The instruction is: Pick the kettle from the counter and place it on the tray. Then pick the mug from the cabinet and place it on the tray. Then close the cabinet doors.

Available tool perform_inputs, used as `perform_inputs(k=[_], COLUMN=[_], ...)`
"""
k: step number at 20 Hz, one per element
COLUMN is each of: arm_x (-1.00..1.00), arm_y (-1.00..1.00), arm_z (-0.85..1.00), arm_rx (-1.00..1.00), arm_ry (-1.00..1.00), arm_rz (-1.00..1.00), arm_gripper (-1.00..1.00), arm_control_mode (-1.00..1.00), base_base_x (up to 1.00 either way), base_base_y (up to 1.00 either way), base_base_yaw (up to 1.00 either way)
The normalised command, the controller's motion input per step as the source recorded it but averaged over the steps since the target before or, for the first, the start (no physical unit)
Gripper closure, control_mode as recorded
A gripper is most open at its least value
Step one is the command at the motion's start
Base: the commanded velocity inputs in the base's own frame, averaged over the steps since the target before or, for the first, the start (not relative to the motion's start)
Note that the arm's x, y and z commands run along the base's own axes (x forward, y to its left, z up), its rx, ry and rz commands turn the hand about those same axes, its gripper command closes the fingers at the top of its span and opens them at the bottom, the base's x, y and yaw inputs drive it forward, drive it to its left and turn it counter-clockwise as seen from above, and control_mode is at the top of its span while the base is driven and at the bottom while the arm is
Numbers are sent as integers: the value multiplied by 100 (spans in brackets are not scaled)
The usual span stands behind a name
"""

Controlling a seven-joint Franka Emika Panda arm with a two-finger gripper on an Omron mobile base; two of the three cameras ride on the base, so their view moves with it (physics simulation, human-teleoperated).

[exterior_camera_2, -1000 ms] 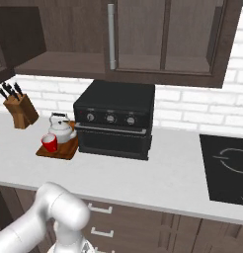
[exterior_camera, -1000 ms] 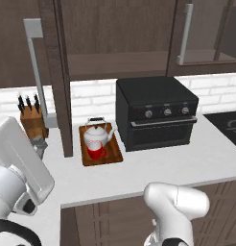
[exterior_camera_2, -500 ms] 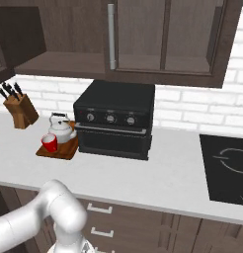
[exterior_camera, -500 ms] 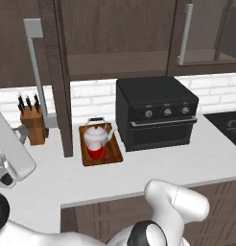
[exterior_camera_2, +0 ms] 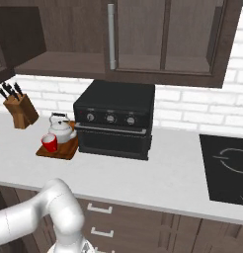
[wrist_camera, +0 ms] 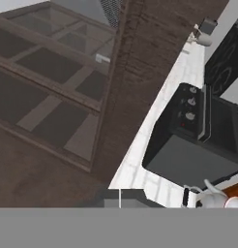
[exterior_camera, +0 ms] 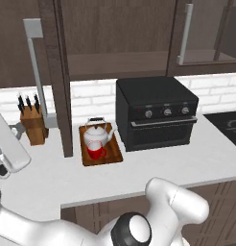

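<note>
The white-grey kettle (exterior_camera: 97, 133) (exterior_camera_2: 61, 129) and the red mug (exterior_camera: 95, 150) (exterior_camera_2: 49, 143) both stand on the wooden tray (exterior_camera: 113, 154) (exterior_camera_2: 66, 149), on the counter (exterior_camera: 53, 178) left of the oven. The cabinet (exterior_camera: 115, 62) above has its left door (exterior_camera: 60, 81) (exterior_camera_2: 20, 39) swung out, and its shelf looks bare. Its right door (exterior_camera: 201, 33) (exterior_camera_2: 163, 34) looks closed. The hand view runs close along that open door's edge (wrist_camera: 140, 72), with the kettle (wrist_camera: 213, 198) low at the right. My gripper is shut and its fingertips are hidden; a white arm link (exterior_camera: 9, 149) shows at the far left.
A black countertop oven (exterior_camera: 156, 113) (exterior_camera_2: 116, 121) stands right of the tray. A knife block (exterior_camera: 33, 125) (exterior_camera_2: 20, 109) sits at the wall on the left. A dark cooktop (exterior_camera_2: 227, 168) lies at the right end of the counter.
My arm has swung: the white link at the left of the left base view has shifted further left and the elbow below has come forward. Kettle, mug, tray and doors have not moved.
</note>
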Motion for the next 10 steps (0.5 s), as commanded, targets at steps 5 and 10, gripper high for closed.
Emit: perform_inputs(k=[5,10], arm_x=[8,45], arm_y=[-14,-70], arm_z=[0,7], arm_rx=[0,-2], arm_ry=[-1,0], arm_rz=[-3,-12], arm_gripper=[100,100], arm_control_mode=[-100,-100], base_base_x=[0,0], base_base_y=[0,0], base_base_yaw=[0,0])
